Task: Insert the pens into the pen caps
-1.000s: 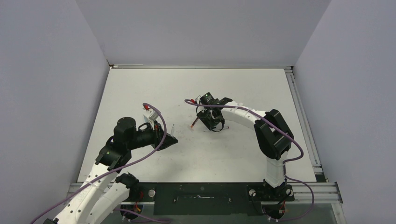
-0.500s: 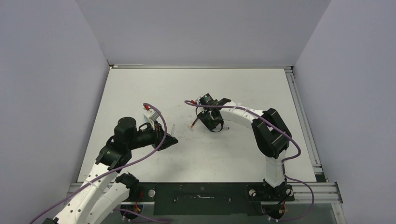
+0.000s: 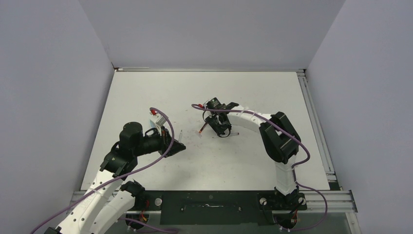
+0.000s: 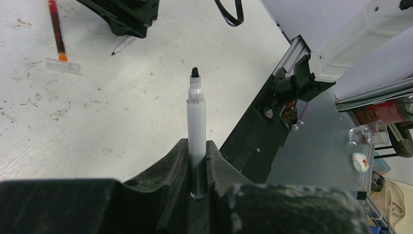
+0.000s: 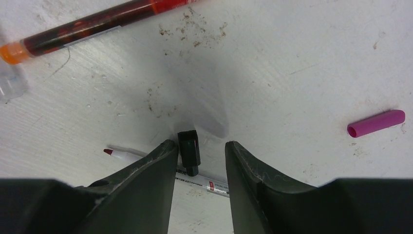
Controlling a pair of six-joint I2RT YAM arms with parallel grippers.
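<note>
Left pincer (image 4: 196, 144) grips a white black-tipped marker (image 4: 196, 107), lower end visible. Right pincer (image 5: 199, 146) gapes around a black cap (image 5: 188, 144) and covers part of a red-tipped pen (image 5: 122, 155).

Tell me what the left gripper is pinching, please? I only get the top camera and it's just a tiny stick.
Observer: The left gripper is shut on a white-barrelled marker with a bare black tip, uncapped.
Operator: Is there a cap for it?
Observer: Probably. A short black plastic cap sits between the open fingers of the right gripper.
Operator: Any other caps?
Observer: A magenta tube-shaped cap lies by itself off to one side of that gripper.
</note>
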